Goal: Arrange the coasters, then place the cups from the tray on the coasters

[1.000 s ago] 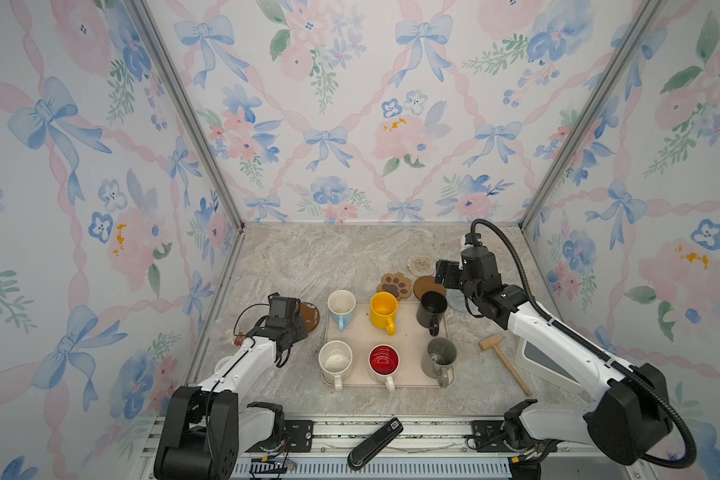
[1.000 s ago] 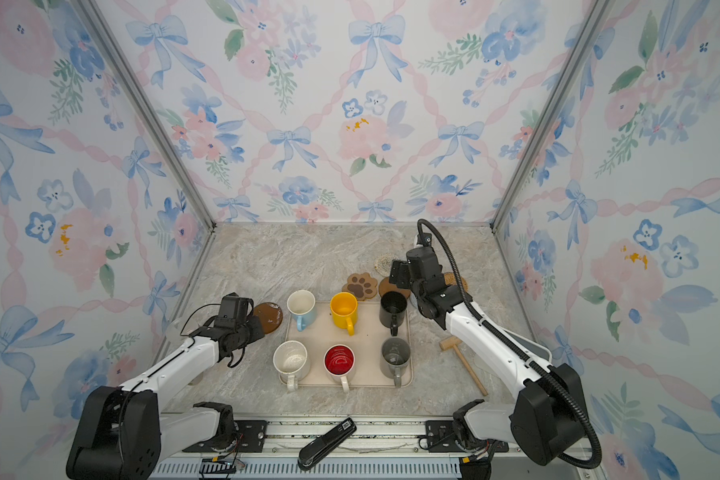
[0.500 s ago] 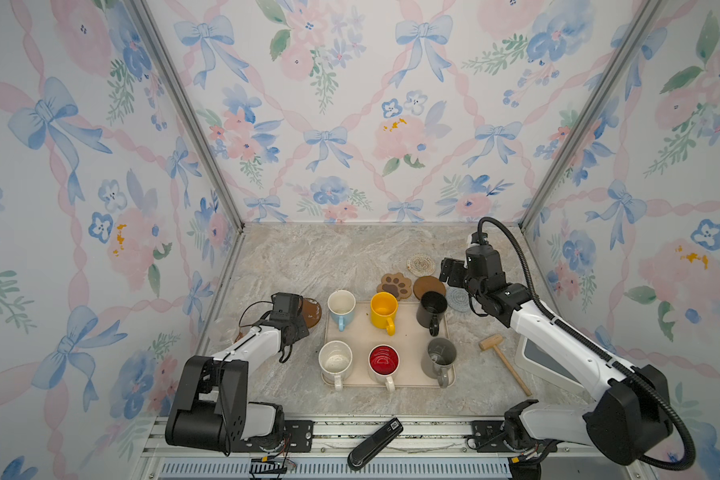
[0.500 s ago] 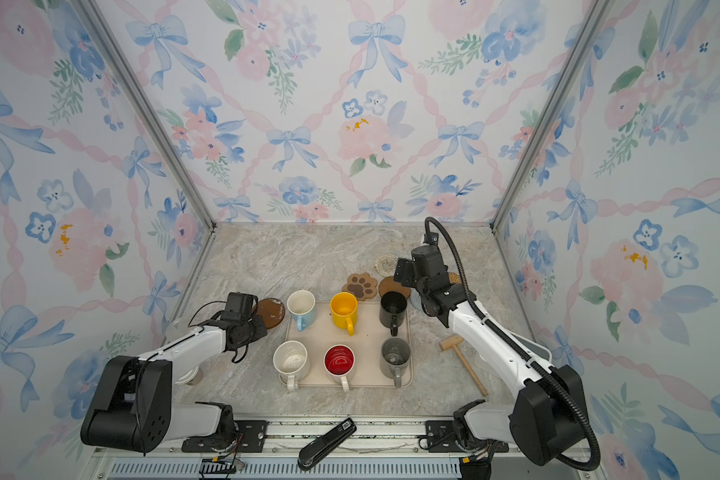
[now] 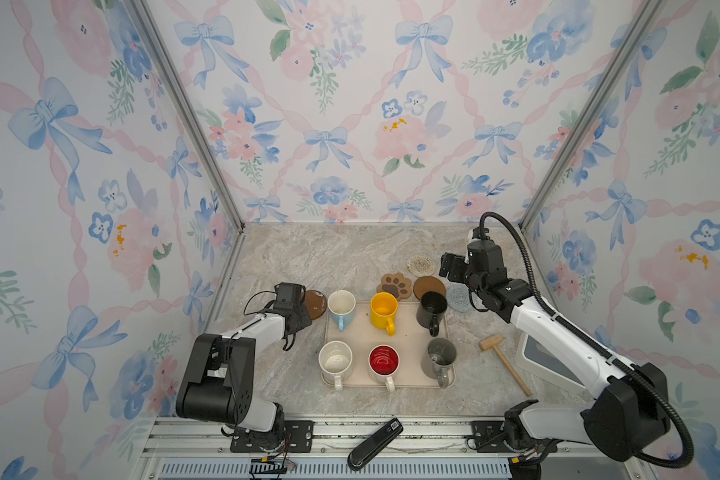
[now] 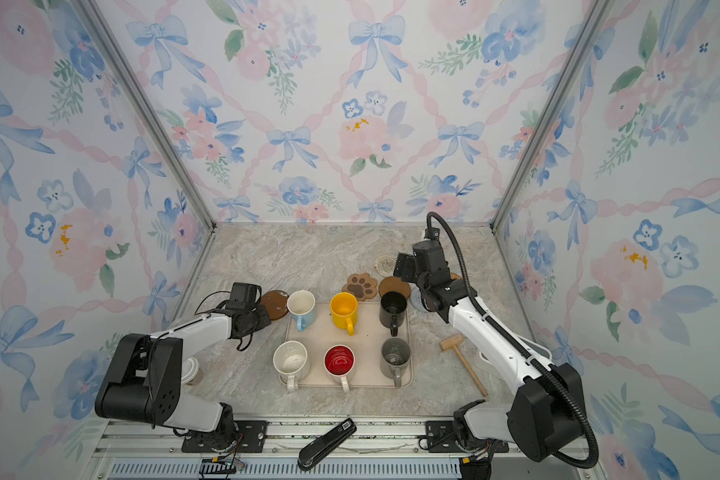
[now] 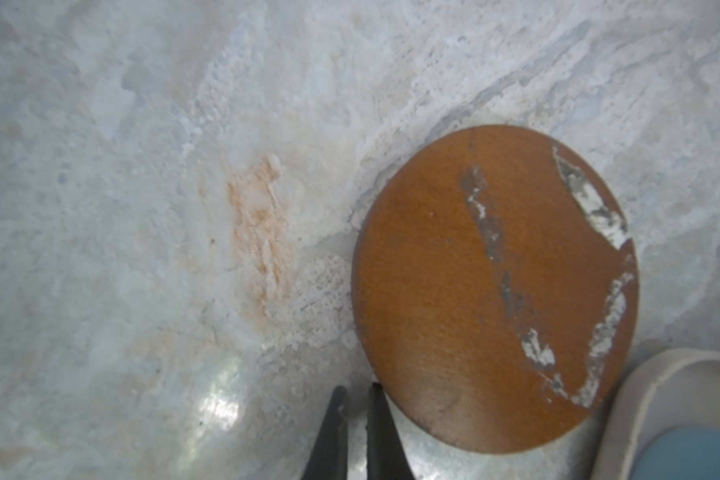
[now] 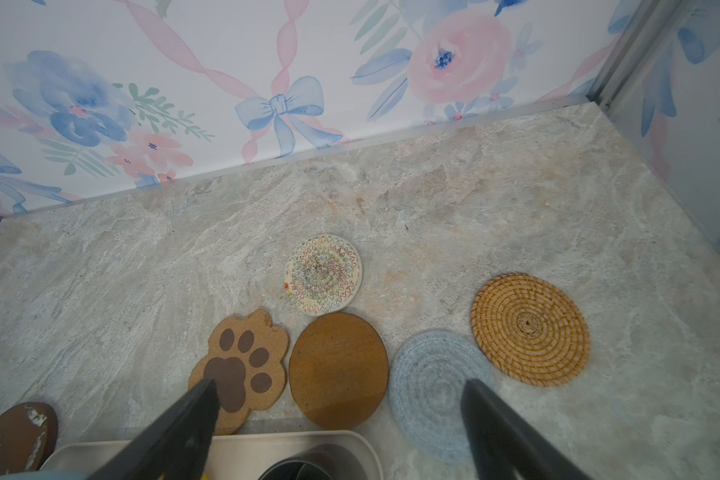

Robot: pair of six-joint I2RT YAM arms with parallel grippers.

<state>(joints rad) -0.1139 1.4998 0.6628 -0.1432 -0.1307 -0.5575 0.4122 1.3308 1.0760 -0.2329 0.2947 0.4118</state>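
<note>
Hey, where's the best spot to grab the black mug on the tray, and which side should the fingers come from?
Grip the black mug by its rim wall from straight above: it stands upright, mouth open, so one finger goes inside, one outside. Pinch on the side facing the grey-blue crocheted coaster, clear of the yellow mug. Its handle points at the grey mug, probably too cramped.

Dark brown round coaster [image 7: 491, 291], white-grey scuffs; brown paw-shaped coaster [image 8: 240, 370], darker pads; cream woven coaster [image 8: 323, 273], multicoloured zigzags; plain brown wooden disc [image 8: 338, 370]; grey-blue crocheted coaster [image 8: 433, 395]; tan rattan coaster [image 8: 531, 328]. Light blue mug [image 5: 341, 309], yellow mug [image 5: 383, 311], black mug [image 5: 431, 309], speckled cream-white mug [image 5: 335, 360], white mug [image 5: 383, 362] red inside, grey mug [image 5: 440, 358]. Beige tray [image 5: 408, 353], marbled grey-beige counter [image 5: 329, 257]
</note>
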